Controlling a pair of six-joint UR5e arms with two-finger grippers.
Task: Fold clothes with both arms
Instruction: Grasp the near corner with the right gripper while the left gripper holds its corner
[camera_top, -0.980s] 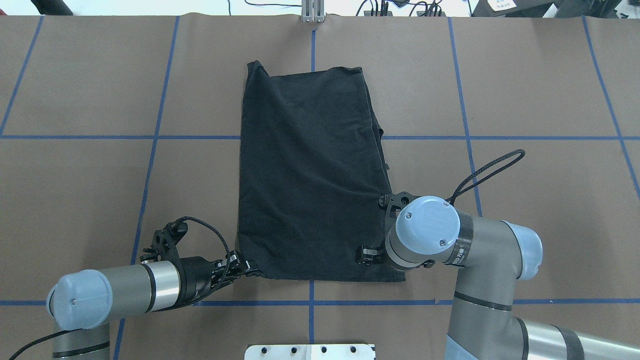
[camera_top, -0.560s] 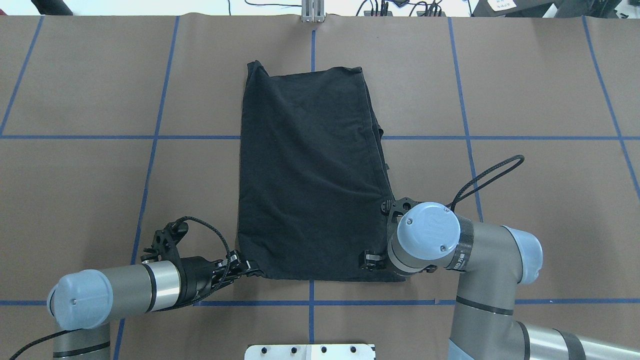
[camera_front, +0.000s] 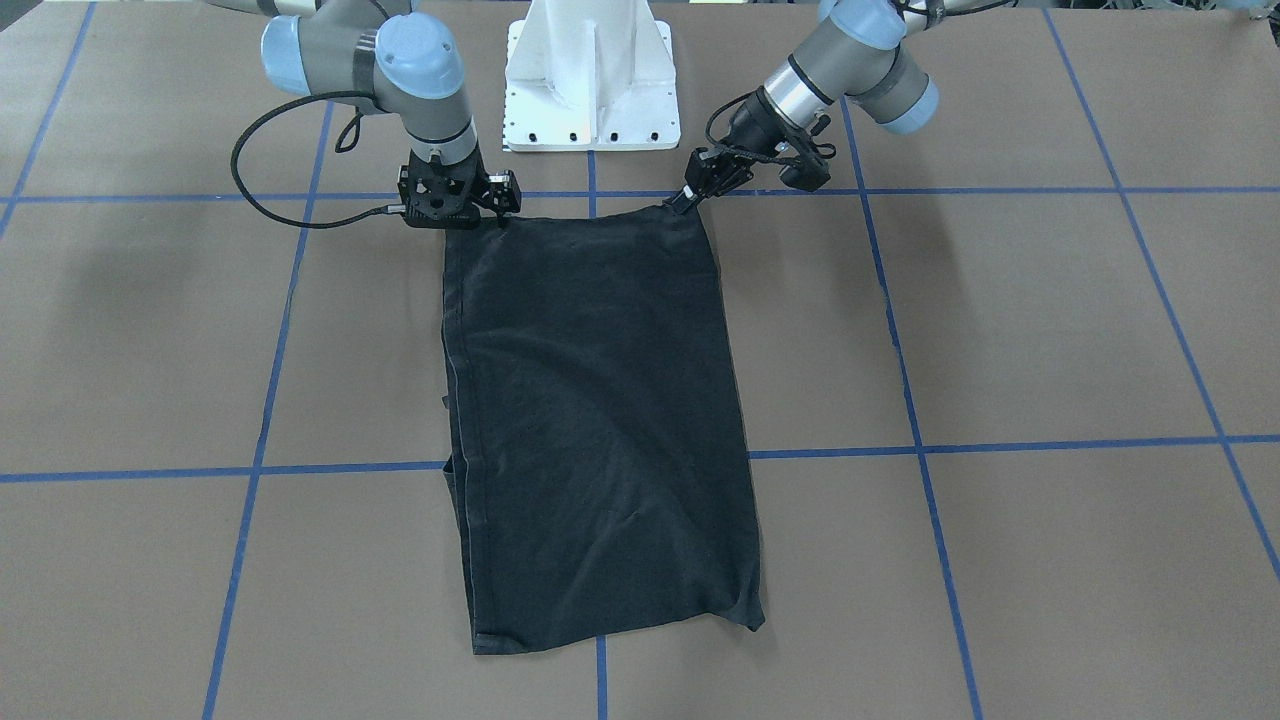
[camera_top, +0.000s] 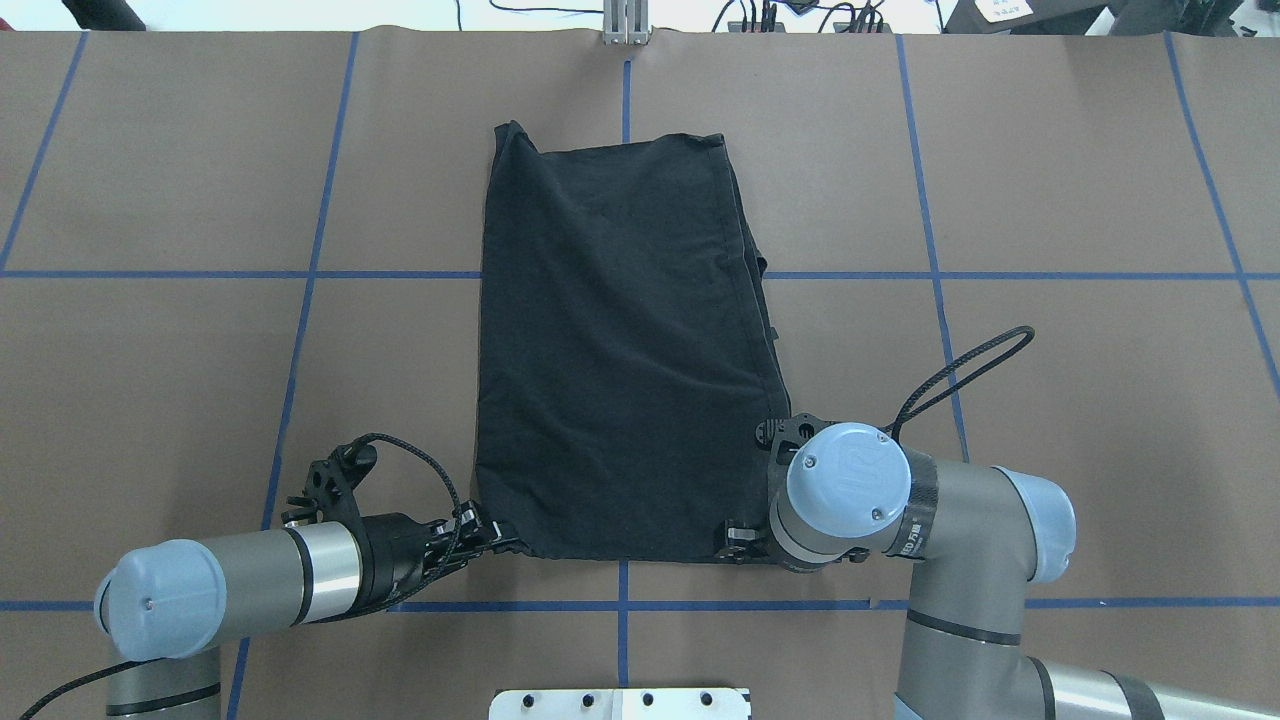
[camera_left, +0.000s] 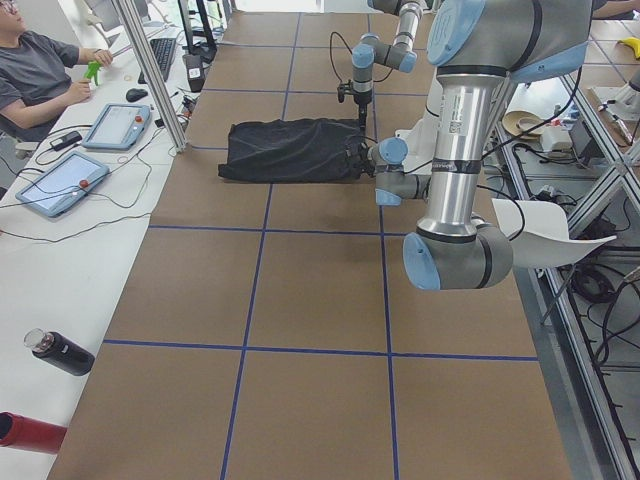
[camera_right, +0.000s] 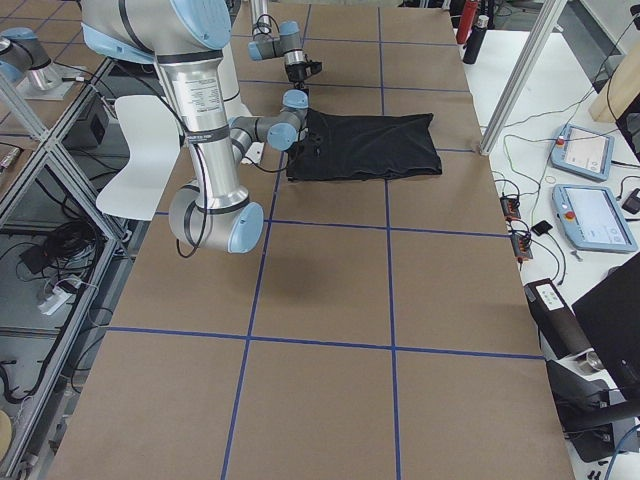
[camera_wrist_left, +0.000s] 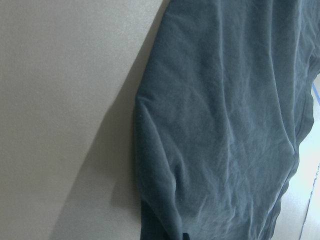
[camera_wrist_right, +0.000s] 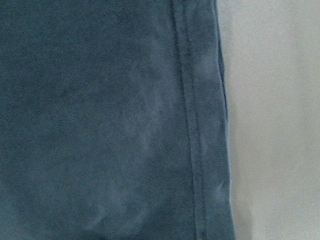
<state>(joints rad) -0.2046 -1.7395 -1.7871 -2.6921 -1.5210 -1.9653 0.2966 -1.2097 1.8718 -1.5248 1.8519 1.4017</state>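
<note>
Fingers of the left gripper (camera_top: 497, 545) pinch the near left corner of the black T-shirt (camera_top: 620, 340). We cannot tell whether the right gripper (camera_front: 468, 222), pointing down onto the near right corner, is closed. T-shirt lies folded lengthwise mid-table (camera_top: 1050, 180), running from robot-side edge toward far edge.

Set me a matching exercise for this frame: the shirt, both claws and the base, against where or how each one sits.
Things:
1. T-shirt
2. left claw
3. right claw
4. pedestal base

States:
a. white, at the robot's edge of the table
b. reaches in low at the shirt's robot-side left corner
c. lies flat, folded narrow
d. points straight down at the robot-side right corner

Pairs: 1-c, 2-b, 3-d, 4-a
</note>
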